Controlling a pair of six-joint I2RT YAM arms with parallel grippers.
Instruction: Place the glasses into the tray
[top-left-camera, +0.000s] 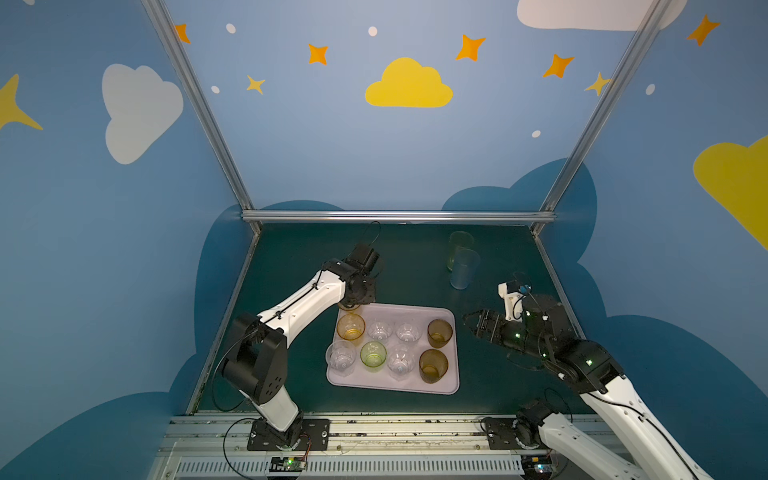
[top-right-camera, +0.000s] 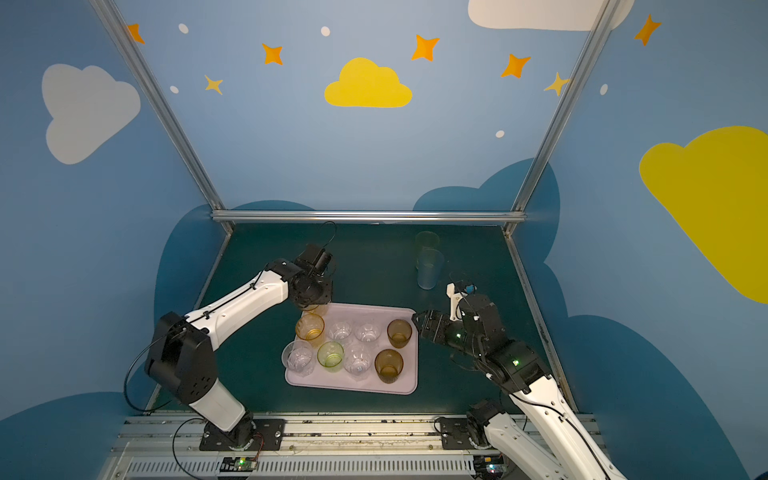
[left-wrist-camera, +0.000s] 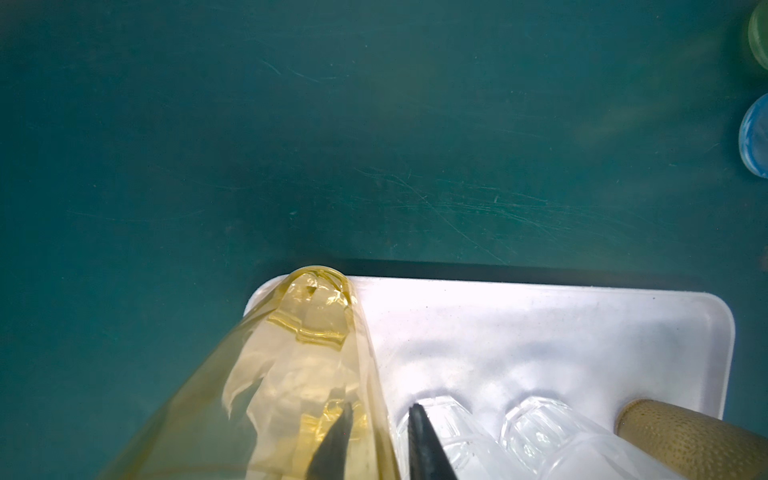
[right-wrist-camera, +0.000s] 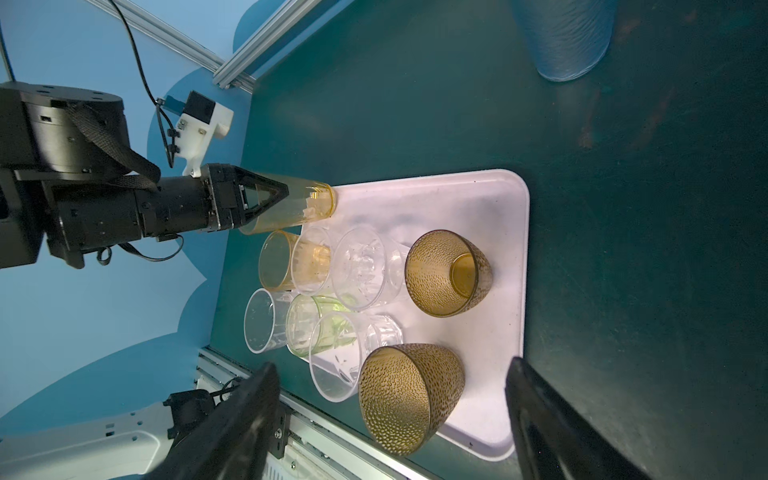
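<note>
The tray (top-left-camera: 409, 311) is pale lilac, the brown glasses (right-wrist-camera: 446, 272) dot-patterned

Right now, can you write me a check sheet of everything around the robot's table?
Surface: dark green table, scratched.
Job's things: tray holds eight short glasses; tall yellow glass at its far left corner; tall blue glass and tall green glass stand outside it on the table.
Clutter: nothing seen.
Grippers: left gripper straddles the yellow glass's wall, grip unclear; right gripper open, empty, beside the tray.
Cables: black cables loop at the arms, clear of the glasses.
Surroundings: blue walls with clouds and stars; metal frame.
</note>
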